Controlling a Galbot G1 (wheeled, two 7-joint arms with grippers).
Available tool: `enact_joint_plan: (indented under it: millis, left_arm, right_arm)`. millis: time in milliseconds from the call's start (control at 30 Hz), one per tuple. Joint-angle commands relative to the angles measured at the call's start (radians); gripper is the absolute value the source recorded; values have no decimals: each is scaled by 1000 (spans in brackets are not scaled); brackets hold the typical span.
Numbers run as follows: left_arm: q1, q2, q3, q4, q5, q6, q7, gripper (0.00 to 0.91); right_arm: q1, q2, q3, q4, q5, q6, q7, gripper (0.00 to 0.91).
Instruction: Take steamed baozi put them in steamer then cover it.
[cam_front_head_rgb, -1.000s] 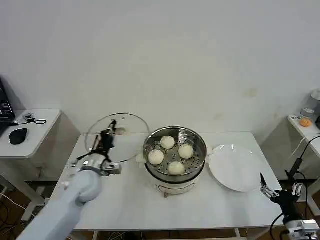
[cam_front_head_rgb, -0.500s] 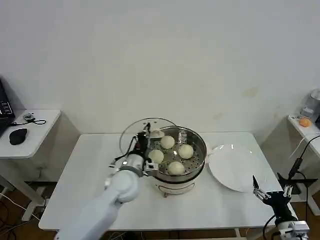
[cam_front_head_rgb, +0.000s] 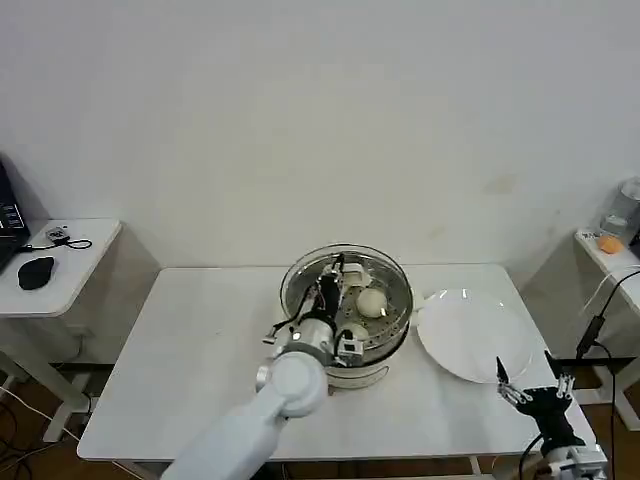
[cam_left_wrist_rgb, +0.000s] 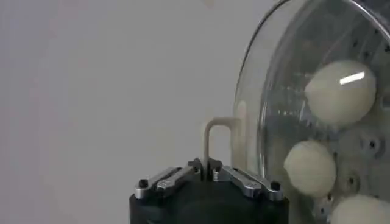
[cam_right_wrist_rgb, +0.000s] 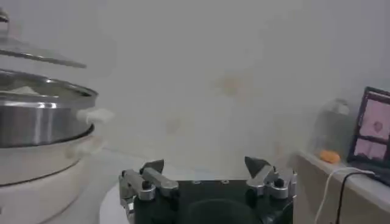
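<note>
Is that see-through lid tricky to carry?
Probably. The cover looks like glass, so likely fragile and rather heavy. The left gripper pinches only its thin handle, so it may swing. It hangs above the steamer.

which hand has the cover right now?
The left hand: it is shut on the cover by its handle, just above the steamer. The right hand is open, holding nothing, off the table's front right corner.
</note>
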Motion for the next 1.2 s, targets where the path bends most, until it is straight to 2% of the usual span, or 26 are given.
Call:
enact_joint_plan:
  millis: [33, 567, 1200]
  left_arm:
    - [2, -54, 19, 25, 50, -4, 9, 0]
    - [-1, -82, 5, 115, 90, -42, -4, 0]
    - [8, -83, -15, 134, 95, -56, -13, 0]
  right_arm:
    - [-4, 7, -22, -3, -11, 5, 0, 907]
    - [-11, 10, -30, -3, -12, 11, -1, 907]
    - [-17, 15, -44, -12, -17, 21, -2, 907]
